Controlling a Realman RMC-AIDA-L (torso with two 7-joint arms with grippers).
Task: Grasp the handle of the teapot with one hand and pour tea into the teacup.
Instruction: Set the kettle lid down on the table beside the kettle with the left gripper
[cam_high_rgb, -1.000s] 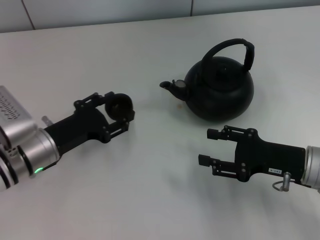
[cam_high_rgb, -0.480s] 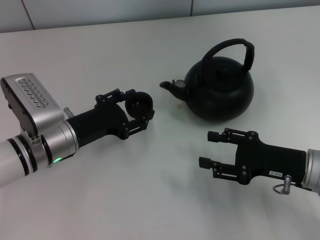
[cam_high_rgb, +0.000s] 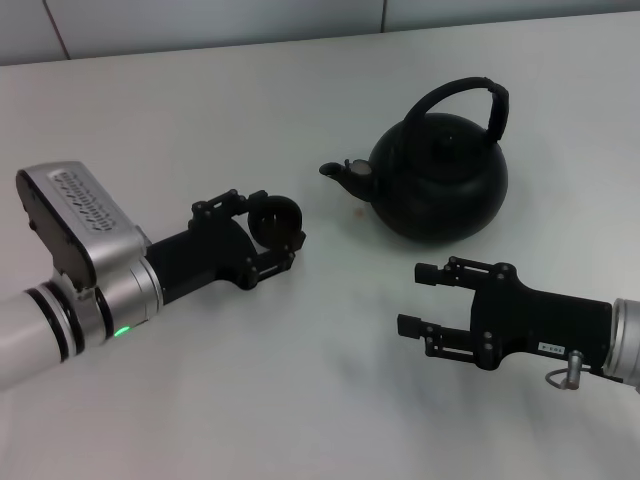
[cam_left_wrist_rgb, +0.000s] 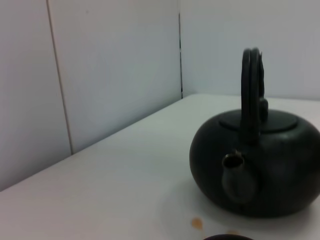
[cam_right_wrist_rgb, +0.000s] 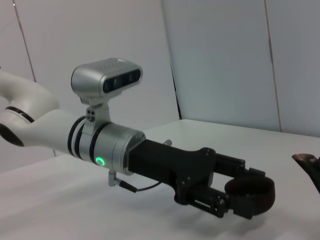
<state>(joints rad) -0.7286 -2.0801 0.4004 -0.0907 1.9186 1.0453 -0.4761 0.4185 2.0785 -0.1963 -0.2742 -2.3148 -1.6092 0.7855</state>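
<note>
Your left gripper (cam_high_rgb: 275, 228) is holding the teacup (cam_high_rgb: 276, 221) clamped between its jaws, low over the table (cam_high_rgb: 300, 400), and the cup is sitting just off the tip of the spout (cam_high_rgb: 345, 172), slightly nearer you and to its left. The teapot (cam_high_rgb: 438, 178) is standing upright toward the far right, its handle (cam_high_rgb: 470, 100) arching left to right over the lid. Your right gripper (cam_high_rgb: 422, 297) is the nearer one to that handle, waiting with jaws spread wide and empty just in front of the pot's belly; the hoop is lying above and beyond those jaws, so you are looking at a reach up and forward
</note>
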